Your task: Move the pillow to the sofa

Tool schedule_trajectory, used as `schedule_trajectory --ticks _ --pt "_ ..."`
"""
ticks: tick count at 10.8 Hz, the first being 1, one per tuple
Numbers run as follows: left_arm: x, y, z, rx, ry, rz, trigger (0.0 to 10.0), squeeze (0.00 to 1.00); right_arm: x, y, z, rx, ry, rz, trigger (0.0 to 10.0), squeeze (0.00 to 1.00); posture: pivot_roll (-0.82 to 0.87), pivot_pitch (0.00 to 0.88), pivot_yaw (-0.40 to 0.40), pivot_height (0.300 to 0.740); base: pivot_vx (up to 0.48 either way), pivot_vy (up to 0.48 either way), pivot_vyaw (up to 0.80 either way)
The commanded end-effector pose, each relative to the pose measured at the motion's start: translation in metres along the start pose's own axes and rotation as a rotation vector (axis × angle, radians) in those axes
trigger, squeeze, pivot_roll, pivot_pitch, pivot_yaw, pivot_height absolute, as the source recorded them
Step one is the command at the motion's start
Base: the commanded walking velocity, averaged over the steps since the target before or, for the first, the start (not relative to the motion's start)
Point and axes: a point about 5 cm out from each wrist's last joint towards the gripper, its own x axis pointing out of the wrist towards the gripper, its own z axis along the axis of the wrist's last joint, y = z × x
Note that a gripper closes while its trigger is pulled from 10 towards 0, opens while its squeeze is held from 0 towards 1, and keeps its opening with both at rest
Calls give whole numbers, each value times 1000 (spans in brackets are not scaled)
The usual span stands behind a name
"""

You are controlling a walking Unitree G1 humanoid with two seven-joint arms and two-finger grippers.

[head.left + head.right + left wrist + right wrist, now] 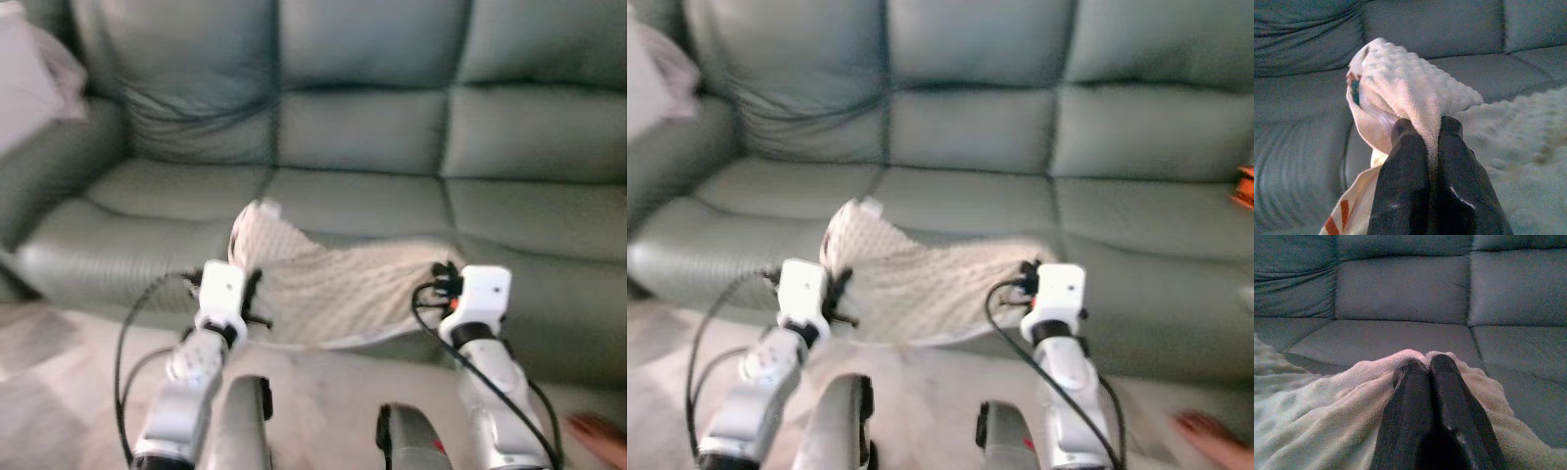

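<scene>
A cream, bumpy-textured pillow [338, 284] hangs limp between my two arms, just in front of the grey-green sofa's [372, 196] seat edge. My left gripper [1425, 129] is shut on the pillow's left corner, which bunches up above the fingers [1403, 166]. At the pillow's right edge, my right gripper [1422, 364] is shut on the fabric, which folds over its fingertips. In the eye views the left wrist [223, 294] and right wrist [480, 294] sit at either end of the pillow, level with the seat front.
The sofa has several seat and back cushions; a pale cloth [34, 78] lies over its left armrest. An orange object [1244, 186] rests at the far right of the seat. A person's bare foot shows at the lower right on the light floor.
</scene>
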Motion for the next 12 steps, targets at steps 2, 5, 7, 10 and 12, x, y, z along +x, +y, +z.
schedule_trajectory --ticks 2,5,7,10,12 --pt "4 -1 14 8 -57 -21 10000 0 4 -2 10 -6 -41 -7 10000 0 -48 0 47 630 0 0 0" --pt "6 -6 17 -4 -73 -57 10000 0 5 -1 11 -18 -48 -1 10000 0 -51 0 45 630 204 0 0" --pt "6 -7 17 -10 -72 -62 10000 0 6 -1 12 -22 -48 -1 10000 0 -52 0 46 630 373 0 0" --pt "6 -9 17 -13 -70 -73 10000 0 7 0 12 -24 -48 2 10000 0 -54 0 48 630 403 0 0" --pt "6 -10 16 -13 -67 -78 10000 0 7 0 12 -26 -46 2 10000 0 -56 0 48 630 399 0 0"
